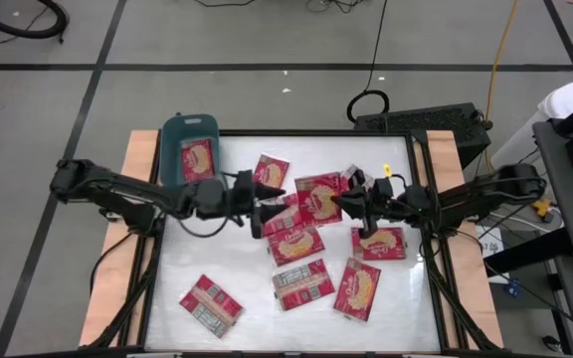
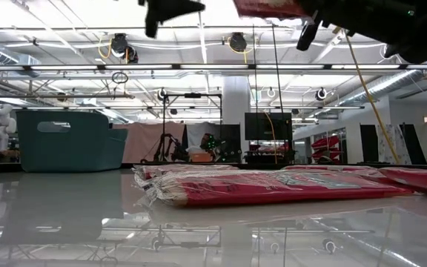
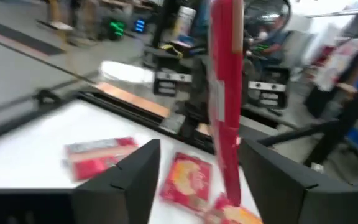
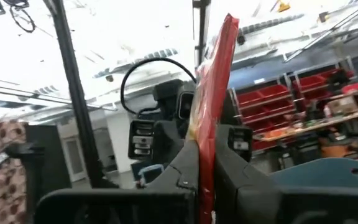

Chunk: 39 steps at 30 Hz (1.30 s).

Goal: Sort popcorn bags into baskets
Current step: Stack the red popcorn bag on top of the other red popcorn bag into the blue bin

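Here both arms reach toward the middle of the white table (image 1: 217, 259) and meet above the pile of popcorn bags. The right gripper (image 4: 199, 180) has its 2 fingers pressed together on a red popcorn bag (image 4: 211, 99), which stands edge-on and upright between them; in the high view that same gripper (image 1: 341, 202) sits just right of a bag (image 1: 317, 196) near the table's centre. The left gripper (image 3: 194, 180) faces it from the other side, its fingers (image 3: 132, 177) spread well apart, with the red bag (image 3: 225, 87) hanging edge-on just beyond their tips; from above the left gripper (image 1: 264, 206) lies over the left part of the pile.

The teal basket (image 1: 177, 134) stands at the far left corner of the table, and 1 bag (image 1: 198, 159) lies inside it, picture face up. In the low view the basket (image 2: 65, 141) shows at the left, well apart from the bags (image 2: 265, 185) lying flat in a heap.

Several more bags lie loose on the table: 1 (image 1: 210, 303) near the front left, 1 (image 1: 300, 283) and another (image 1: 358, 288) toward the front centre, 1 (image 1: 379, 243) under the right arm, and 1 (image 1: 272, 169) at the back near the basket
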Each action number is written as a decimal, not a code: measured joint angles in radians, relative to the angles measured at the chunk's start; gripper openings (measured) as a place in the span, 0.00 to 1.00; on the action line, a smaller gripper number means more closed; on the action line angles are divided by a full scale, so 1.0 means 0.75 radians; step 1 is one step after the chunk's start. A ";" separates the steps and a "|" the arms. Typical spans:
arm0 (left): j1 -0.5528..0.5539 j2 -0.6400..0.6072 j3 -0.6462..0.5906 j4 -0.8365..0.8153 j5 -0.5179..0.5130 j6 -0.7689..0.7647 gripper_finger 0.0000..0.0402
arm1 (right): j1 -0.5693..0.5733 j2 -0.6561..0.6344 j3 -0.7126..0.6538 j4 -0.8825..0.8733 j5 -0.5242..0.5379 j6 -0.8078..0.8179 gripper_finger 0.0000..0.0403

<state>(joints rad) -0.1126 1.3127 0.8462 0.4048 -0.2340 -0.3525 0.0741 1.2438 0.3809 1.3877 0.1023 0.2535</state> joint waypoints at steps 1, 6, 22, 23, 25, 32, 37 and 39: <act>0.012 0.023 0.000 0.056 0.061 -0.003 0.60 | 0.006 0.007 0.000 0.012 0.019 -0.013 0.02; 0.036 0.135 0.001 0.278 0.148 -0.024 0.73 | 0.011 0.038 0.004 0.029 0.079 -0.041 0.02; 0.124 0.203 0.000 0.360 0.162 -0.013 0.37 | 0.000 0.090 0.054 0.002 0.162 -0.042 0.02; 0.131 0.203 0.000 0.360 0.190 -0.010 0.32 | -0.001 0.090 0.054 0.001 0.170 -0.042 0.02; 0.148 0.203 0.000 0.351 0.243 -0.011 0.21 | -0.001 0.090 0.054 -0.006 0.173 -0.043 0.02; 0.195 0.203 0.000 0.341 0.335 -0.019 0.06 | -0.001 0.089 0.054 -0.020 0.181 -0.064 0.02; 0.217 0.195 0.000 0.323 0.378 -0.023 0.09 | 0.000 0.075 0.054 -0.069 0.247 -0.070 0.12; 0.228 0.164 0.000 0.286 0.415 -0.025 0.06 | 0.000 0.055 0.054 -0.099 0.248 -0.056 0.19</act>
<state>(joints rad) 0.0583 1.4357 0.8459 0.6194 0.0772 -0.3710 0.0738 1.2850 0.4213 1.3133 0.2886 0.2111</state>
